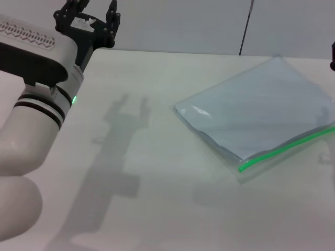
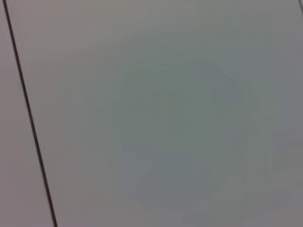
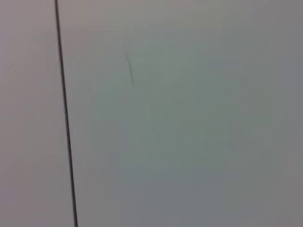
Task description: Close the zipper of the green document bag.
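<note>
The green document bag [image 1: 256, 112], a flat translucent blue-grey pouch, lies on the right side of the white table [image 1: 157, 167], turned at an angle. Its zipper [image 1: 285, 148] is a bright green strip along the edge nearest me, running off the head view's right border. My left gripper [image 1: 89, 15] is raised at the far left, well away from the bag, open with nothing between its fingers. Only a dark sliver of my right gripper [image 1: 333, 55] shows at the right border, above the bag's far corner. Both wrist views show just a plain pale surface with a thin dark line.
The left arm [image 1: 36, 78] casts a long shadow across the table's middle. A pale wall with a dark vertical seam [image 1: 245, 26] stands behind the table's far edge. Nothing else lies on the table.
</note>
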`<state>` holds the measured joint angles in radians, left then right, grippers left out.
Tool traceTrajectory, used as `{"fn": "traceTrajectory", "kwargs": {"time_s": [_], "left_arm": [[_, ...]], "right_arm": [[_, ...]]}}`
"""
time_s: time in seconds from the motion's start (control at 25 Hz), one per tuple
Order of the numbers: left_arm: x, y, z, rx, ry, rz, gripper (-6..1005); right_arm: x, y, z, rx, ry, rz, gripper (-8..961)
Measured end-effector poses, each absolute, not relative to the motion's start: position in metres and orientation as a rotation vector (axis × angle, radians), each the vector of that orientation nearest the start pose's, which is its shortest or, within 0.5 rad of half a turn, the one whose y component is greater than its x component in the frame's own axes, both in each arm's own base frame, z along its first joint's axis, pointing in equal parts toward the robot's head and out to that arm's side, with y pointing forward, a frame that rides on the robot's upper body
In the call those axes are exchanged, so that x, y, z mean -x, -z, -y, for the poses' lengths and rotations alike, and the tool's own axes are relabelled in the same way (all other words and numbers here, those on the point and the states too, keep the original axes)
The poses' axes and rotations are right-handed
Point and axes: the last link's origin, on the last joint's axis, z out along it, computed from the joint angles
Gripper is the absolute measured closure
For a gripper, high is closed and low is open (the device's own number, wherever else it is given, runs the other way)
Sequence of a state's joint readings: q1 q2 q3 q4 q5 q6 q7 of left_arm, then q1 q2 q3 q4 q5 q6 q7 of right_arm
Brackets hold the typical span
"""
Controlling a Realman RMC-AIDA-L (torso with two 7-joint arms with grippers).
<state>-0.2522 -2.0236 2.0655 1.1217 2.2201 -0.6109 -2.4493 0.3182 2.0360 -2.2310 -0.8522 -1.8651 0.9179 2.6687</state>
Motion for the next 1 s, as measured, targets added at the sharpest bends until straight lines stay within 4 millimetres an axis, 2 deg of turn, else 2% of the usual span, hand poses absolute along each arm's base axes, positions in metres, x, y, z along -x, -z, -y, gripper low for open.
{"fn": "traceTrajectory", "kwargs": {"time_s": [0.24,0.52,1.0], "left_arm": [[0.189,0.008,-0.371,1.64,0.593,0.237,457],[0.188,0.011,-0.373,1.649,0.59,0.23,441],[0.191,0.017,-0.379,1.668,0.582,0.245,394]], "right_arm": [[-0.26,0.014,-0.364,1.364,-0.707,-0.698,495],[-0.265,0.014,-0.369,1.339,-0.688,-0.725,496],[-0.262,0.022,-0.374,1.386,-0.666,-0.707,496]]}}
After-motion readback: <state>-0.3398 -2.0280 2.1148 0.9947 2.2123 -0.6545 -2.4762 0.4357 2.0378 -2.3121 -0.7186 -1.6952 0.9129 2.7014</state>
